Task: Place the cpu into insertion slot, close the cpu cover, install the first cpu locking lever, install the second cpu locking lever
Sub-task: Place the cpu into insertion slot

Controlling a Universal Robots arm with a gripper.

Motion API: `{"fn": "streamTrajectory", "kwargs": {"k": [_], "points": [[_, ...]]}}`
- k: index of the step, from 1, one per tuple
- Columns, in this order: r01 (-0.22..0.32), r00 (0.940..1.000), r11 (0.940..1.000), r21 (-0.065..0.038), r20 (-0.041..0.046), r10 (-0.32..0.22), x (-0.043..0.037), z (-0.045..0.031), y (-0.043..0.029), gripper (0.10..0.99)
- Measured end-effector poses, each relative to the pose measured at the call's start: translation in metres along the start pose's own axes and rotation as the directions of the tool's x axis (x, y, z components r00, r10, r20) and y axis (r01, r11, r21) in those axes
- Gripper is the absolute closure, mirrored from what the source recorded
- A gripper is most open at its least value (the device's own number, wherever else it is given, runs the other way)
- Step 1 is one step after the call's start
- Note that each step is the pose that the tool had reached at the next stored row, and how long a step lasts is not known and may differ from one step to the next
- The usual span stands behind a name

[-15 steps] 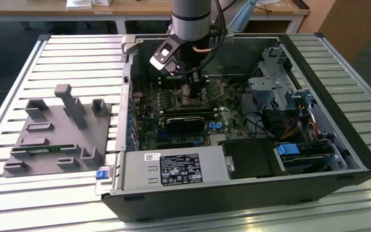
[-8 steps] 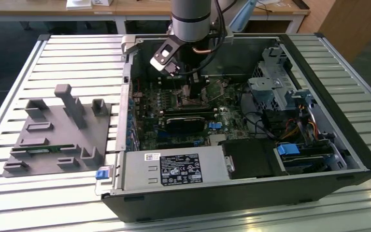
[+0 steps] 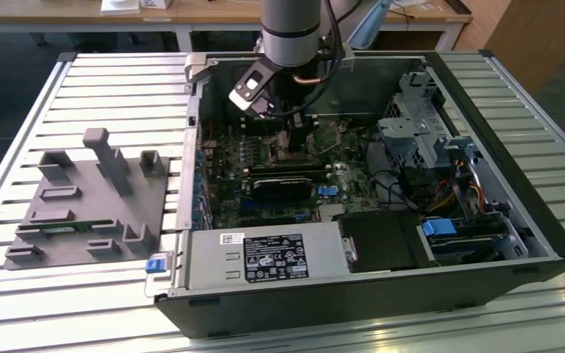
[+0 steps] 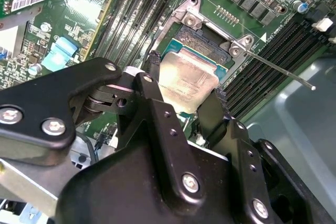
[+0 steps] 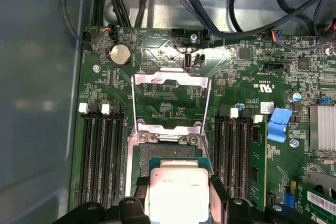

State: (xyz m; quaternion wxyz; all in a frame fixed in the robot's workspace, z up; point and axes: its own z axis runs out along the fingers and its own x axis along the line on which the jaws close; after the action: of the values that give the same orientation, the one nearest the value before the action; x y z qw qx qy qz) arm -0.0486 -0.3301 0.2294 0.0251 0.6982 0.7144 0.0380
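An open black desktop computer case (image 3: 361, 301) lies on its side on a silver slatted metal bench (image 3: 96, 81). Nearest in the exterior view is a grey boxed power supply with a white label (image 3: 263, 257). On the exterior view's left, a grey moulded parts holder (image 3: 86, 206) rests on the bench beside the case. Farther in, a grey robot arm (image 3: 293, 29) reaches down into the case, its black end effector (image 3: 293, 140) low over the green motherboard (image 5: 247, 77).

In both wrist views the end effector (image 4: 187, 77) is pinching a small flat square cpu with a pale silvery metal top (image 4: 184, 85) – one black finger on each of two opposite edges (image 5: 178, 195). The cpu looks slightly tilted and not yet seated.

The key relation is this: the square dark-framed insertion slot (image 5: 170, 156) lies directly under and just beyond the held cpu, which overlaps the slot's nearer part – so the slot is below and slightly ahead of the end effector. Long black memory slots (image 5: 102, 156) flank it on both sides.

Beyond the slot, the thin silvery square cpu cover with a cut-out centre (image 5: 170, 78) is swung open on its hinge, away from the end effector. In the second wrist view a thin silver rod, probably a locking lever (image 4: 278, 69), juts out unlatched beside the slot.
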Motion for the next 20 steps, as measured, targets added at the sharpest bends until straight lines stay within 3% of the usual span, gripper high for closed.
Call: {"fn": "streamTrajectory", "kwargs": {"k": [20], "points": [[0.0,1.0,1.0,0.0,0.0002,0.0,0.0004,0.0056,-0.0005,0.549]]}}
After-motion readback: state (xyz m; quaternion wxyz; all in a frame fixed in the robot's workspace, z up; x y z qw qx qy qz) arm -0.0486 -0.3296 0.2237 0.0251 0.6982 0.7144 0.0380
